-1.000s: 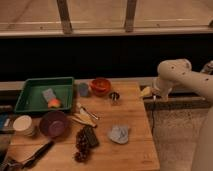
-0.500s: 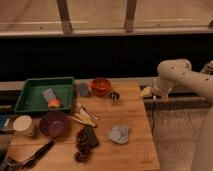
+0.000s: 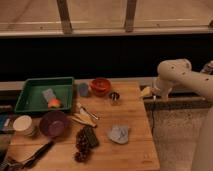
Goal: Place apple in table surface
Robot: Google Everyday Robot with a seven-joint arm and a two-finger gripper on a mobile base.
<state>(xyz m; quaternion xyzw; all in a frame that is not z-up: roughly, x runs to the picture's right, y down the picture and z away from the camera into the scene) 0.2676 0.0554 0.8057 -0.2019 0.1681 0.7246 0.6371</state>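
The apple [image 3: 54, 103], small and orange-red with a yellow patch, lies inside the green tray [image 3: 30, 102] at the table's back left, beside a blue-grey sponge [image 3: 48, 94]. The table surface [image 3: 135, 150] is light-brown wooden planks. My white arm comes in from the right, and its gripper [image 3: 146, 92] hangs just off the table's right edge, far from the apple. The gripper stands open with nothing in it.
On the table stand an orange-red bowl [image 3: 100, 85], a blue cup [image 3: 83, 90], a small metal cup [image 3: 114, 96], a purple bowl [image 3: 53, 123], a white cup [image 3: 23, 124], dark grapes [image 3: 81, 145], a crumpled blue cloth [image 3: 119, 134] and utensils [image 3: 85, 116]. A dark wall runs behind.
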